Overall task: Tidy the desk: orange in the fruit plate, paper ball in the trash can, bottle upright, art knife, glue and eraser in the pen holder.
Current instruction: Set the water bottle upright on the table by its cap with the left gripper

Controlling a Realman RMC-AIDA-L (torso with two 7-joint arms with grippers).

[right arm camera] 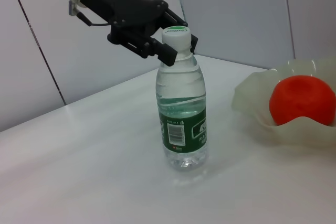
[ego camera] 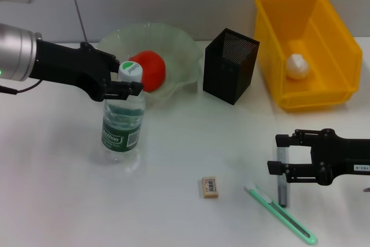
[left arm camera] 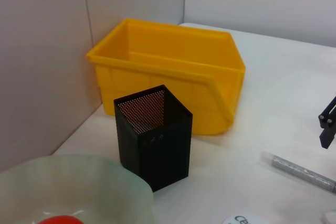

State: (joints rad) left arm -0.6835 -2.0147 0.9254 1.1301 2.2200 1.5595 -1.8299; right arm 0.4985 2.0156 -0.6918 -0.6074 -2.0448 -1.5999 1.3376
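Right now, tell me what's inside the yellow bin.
A white paper ball lies on the floor of the yellow bin. Its near wall hides part of the floor.

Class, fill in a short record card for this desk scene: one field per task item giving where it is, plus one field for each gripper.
orange: in the fruit plate
paper ball: in the yellow bin
bottle: upright on the table
pen holder: no items seen inside
eraser: flat on the table
art knife: flat on the table
glue: on the table, under the right gripper
left gripper: at the bottle's neck
right gripper: open, over the glue
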